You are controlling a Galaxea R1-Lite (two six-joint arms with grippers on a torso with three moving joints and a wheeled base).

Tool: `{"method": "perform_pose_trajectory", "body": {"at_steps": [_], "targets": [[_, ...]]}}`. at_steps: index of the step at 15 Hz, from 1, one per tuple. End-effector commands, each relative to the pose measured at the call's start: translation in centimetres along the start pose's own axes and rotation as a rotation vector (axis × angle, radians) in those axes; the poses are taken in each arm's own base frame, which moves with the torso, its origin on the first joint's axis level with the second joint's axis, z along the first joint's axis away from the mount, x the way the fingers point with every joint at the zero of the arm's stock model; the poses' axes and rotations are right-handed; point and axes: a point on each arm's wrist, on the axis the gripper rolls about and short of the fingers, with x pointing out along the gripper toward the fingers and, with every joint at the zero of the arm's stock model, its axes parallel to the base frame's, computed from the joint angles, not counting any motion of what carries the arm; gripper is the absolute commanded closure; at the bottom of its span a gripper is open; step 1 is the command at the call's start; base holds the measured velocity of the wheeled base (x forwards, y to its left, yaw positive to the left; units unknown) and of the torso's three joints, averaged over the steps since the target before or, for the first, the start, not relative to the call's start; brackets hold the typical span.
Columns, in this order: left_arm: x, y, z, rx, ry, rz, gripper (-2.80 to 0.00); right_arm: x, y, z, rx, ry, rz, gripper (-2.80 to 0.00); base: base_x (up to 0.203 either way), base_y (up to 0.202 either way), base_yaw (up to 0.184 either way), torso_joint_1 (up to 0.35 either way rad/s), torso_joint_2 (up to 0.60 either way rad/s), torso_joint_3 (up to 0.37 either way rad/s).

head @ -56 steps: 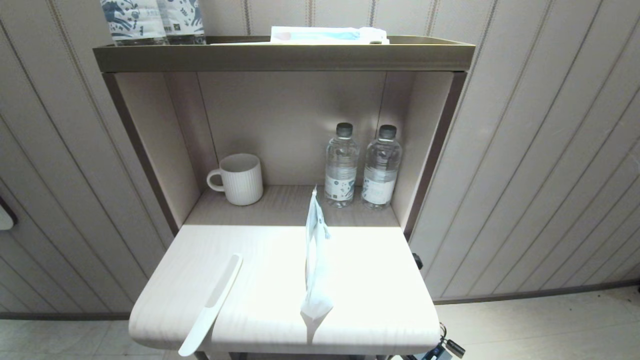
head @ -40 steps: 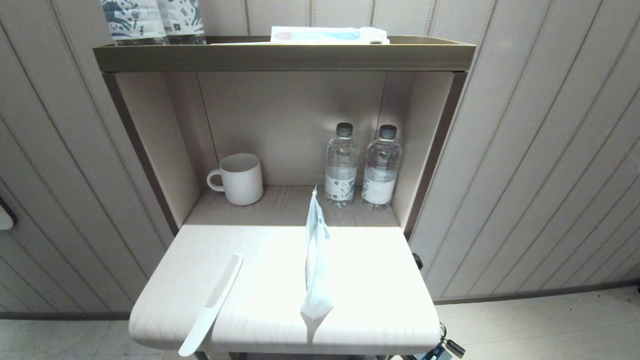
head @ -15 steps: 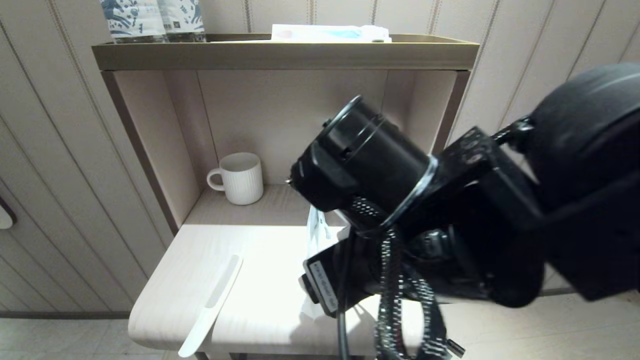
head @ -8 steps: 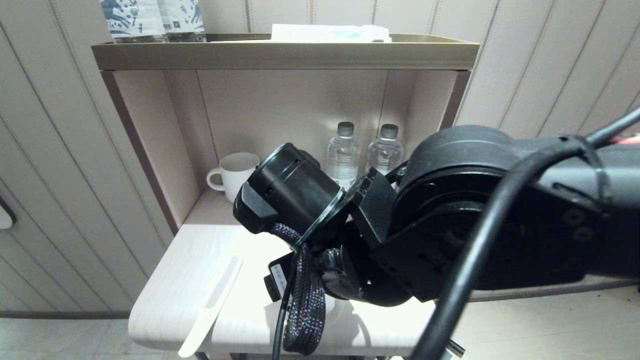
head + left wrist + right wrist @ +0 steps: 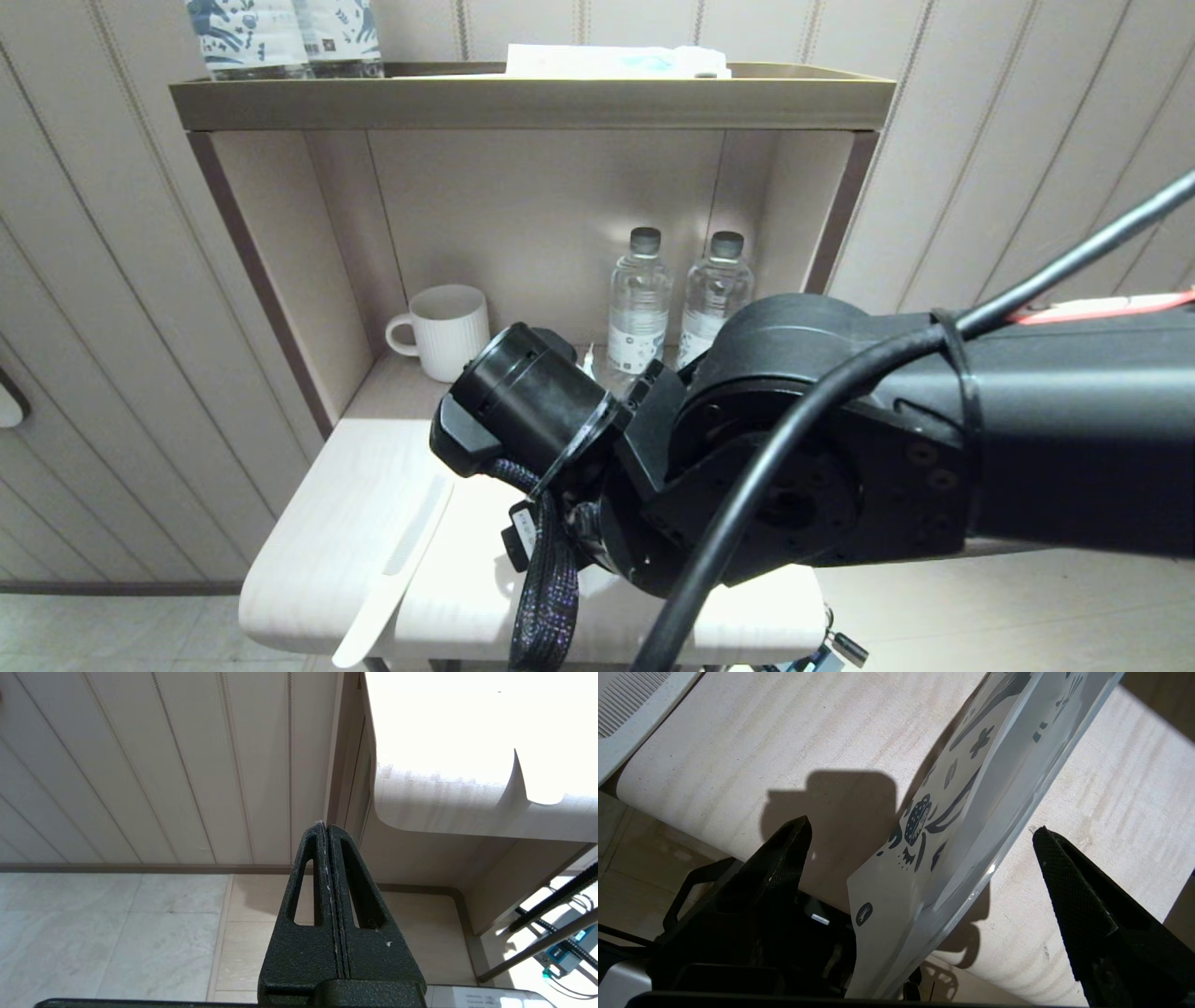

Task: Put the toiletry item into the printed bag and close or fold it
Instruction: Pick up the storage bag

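Observation:
The white comb [image 5: 397,569] lies at the table's front left, its handle sticking out over the front edge; its toothed end also shows in the right wrist view [image 5: 626,704]. The printed bag [image 5: 952,826], whitish with dark blue doodles, stands on edge on the table. My right gripper [image 5: 922,829] is open, one finger on each side of the bag's near end, neither touching it. In the head view my right arm [image 5: 747,467] hides most of the bag. My left gripper [image 5: 325,825] is shut and empty, low beside the table's left front corner.
A white ribbed mug [image 5: 448,331] and two water bottles [image 5: 639,299] stand in the alcove behind the table [image 5: 317,523]. Blue-printed bottles [image 5: 247,37] sit on the top shelf. Panelled wall runs on both sides, with tiled floor [image 5: 117,938] below.
My right arm has come in from the right and moved leftward over the standing bag. The comb and the bag have not moved.

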Motion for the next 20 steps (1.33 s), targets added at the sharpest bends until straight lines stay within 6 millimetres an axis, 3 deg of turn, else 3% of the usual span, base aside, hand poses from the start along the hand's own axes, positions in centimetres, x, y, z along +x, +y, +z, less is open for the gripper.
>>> {"method": "perform_pose_trajectory", "body": {"at_steps": [1,9,16,20], "targets": [[0.0,0.0,0.0,0.0,0.003,0.001,0.0,0.0,0.0,-0.1,-0.002,0.004,-0.004,-2.8,0.0,0.0,0.0,0.0,0.0,0.0],[0.0,0.0,0.0,0.0,0.003,0.001,0.0,0.3,0.5,-1.3,-0.001,-0.053,-0.037,-2.8,0.0,0.0,0.0,0.0,0.0,0.0],[0.0,0.0,0.0,0.0,0.001,0.001,0.0,-0.1,0.4,-1.1,0.014,-0.102,-0.082,-2.8,0.0,0.0,0.0,0.0,0.0,0.0],[0.0,0.0,0.0,0.0,0.003,0.001,0.0,-0.6,0.9,-2.6,0.018,-0.165,-0.094,-2.8,0.0,0.0,0.0,0.0,0.0,0.0]]}}
